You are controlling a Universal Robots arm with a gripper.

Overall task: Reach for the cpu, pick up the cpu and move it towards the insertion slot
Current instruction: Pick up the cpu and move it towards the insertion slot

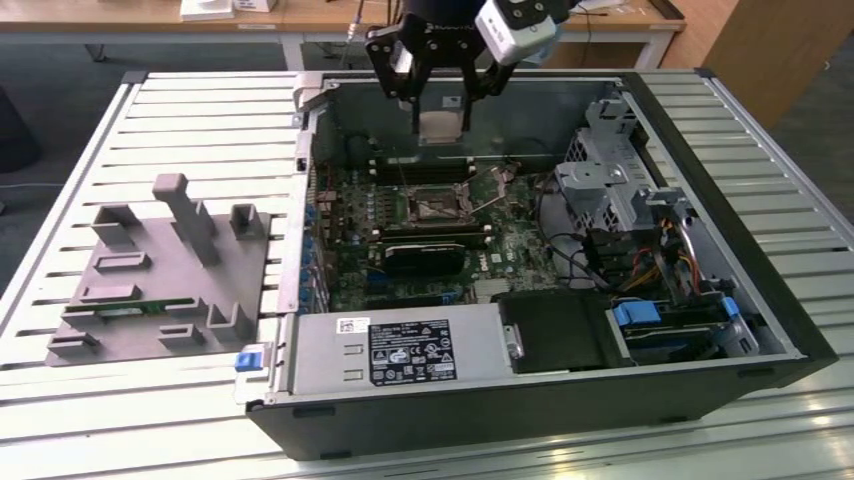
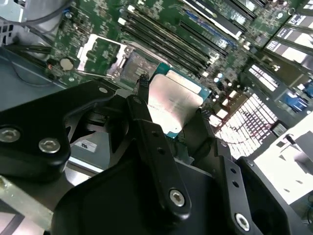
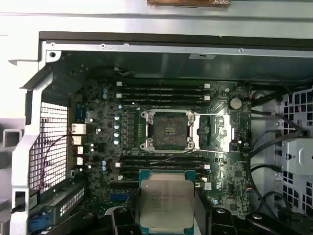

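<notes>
Cpu (image 3: 166,203) sits clenched between the gripper's (image 2: 171,115) black fingers (image 2: 143,98), silvery top showing in both wrist views, green edge visible along one side. In the exterior view the cpu (image 1: 441,128) hangs in the air above the open computer case (image 1: 774,330), over the far part of the motherboard (image 1: 521,260). The slot (image 3: 168,129) lies below on the board with its metal frame and thin lever open, apart from the chip; in the exterior view it (image 1: 437,208) is nearly below the gripper (image 1: 442,130). Memory slots (image 3: 164,90) flank the socket. A grey fixture (image 1: 160,275) rests on the slatted table (image 1: 80,180), at the exterior view's left of the case.
</notes>
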